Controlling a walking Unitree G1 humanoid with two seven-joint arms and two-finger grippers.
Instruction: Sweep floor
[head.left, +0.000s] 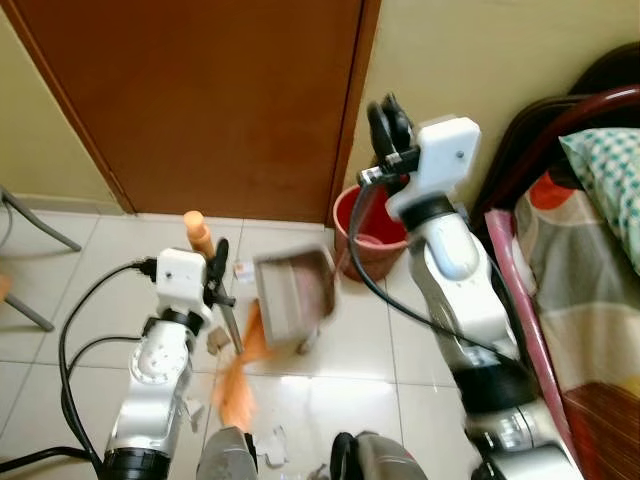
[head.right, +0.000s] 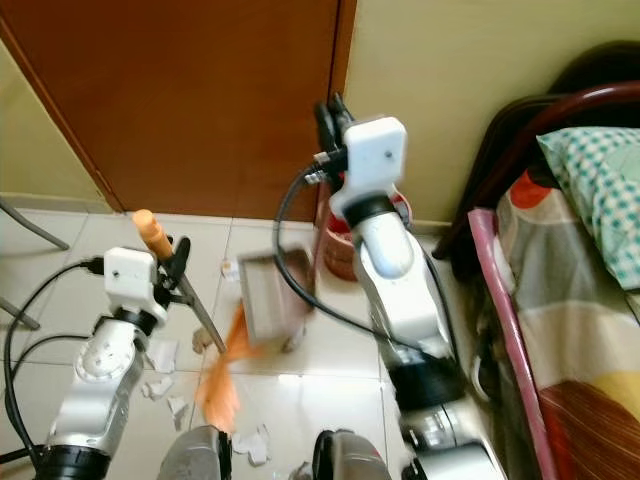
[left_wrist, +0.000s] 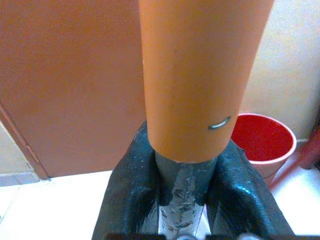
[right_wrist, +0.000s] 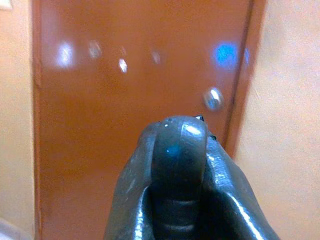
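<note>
Sweeping the scraps into the dustpan (head.left: 292, 295) is the step in hand, as I judge it. The left gripper (head.left: 218, 268) is clamped on the broom (head.left: 238, 385) handle just below its orange cap, jaws closed tight around the grey shaft, as the left wrist view shows. The right gripper (head.left: 390, 122) is raised high near the door (head.left: 220, 100); its jaws are closed around a dark rounded grip, which looks like the top of the dustpan's long handle, running down toward the pan and the floor (head.left: 330, 390).

To do it well, the pan's lip should sit flat on the tiles with its mouth facing the bristles, held steady while the broom draws short strokes toward it. The pan is blurred, so I cannot tell whether its lip touches the floor.

The orange bristles lie on the tiles just beside the pan, with paper scraps (head.right: 160, 385) scattered around them.

Count: one broom, one dustpan, one red bin (head.left: 368, 235) against the wall just beyond the pan, and several scraps, perhaps six or more; blur prevents an exact count.
</note>
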